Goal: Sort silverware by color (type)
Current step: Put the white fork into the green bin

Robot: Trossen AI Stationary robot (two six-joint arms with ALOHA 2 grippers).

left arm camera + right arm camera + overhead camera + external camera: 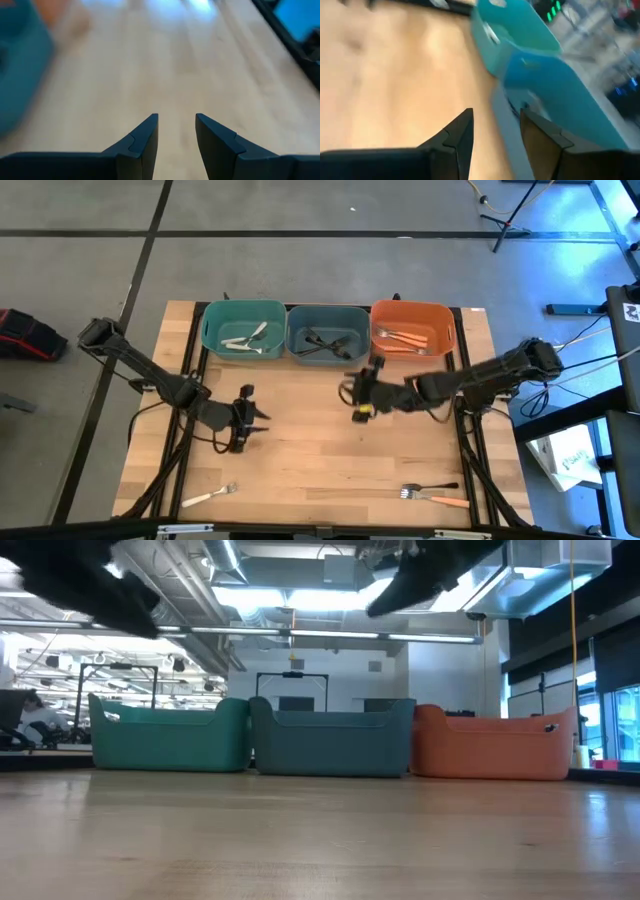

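Three bins stand in a row at the table's far edge. The teal bin (243, 330) holds white-handled forks, the blue-grey bin (328, 332) black ones, the orange bin (412, 328) orange ones. On the table lie a white fork (208, 497) near the left front, and a black fork (432, 487) and an orange fork (442, 499) near the right front. My left gripper (252, 420) (176, 120) hovers open over the table's left middle. My right gripper (356, 392) (496, 117) hovers open just in front of the blue-grey bin (555, 95). Neither has anything between its fingers.
Bare wood lies between the bins and the loose forks. In the low view the teal bin (170, 735), the blue-grey bin (330, 737) and the orange bin (490, 743) stand side by side, walls touching. Black frame rails run along the table's left and right sides.
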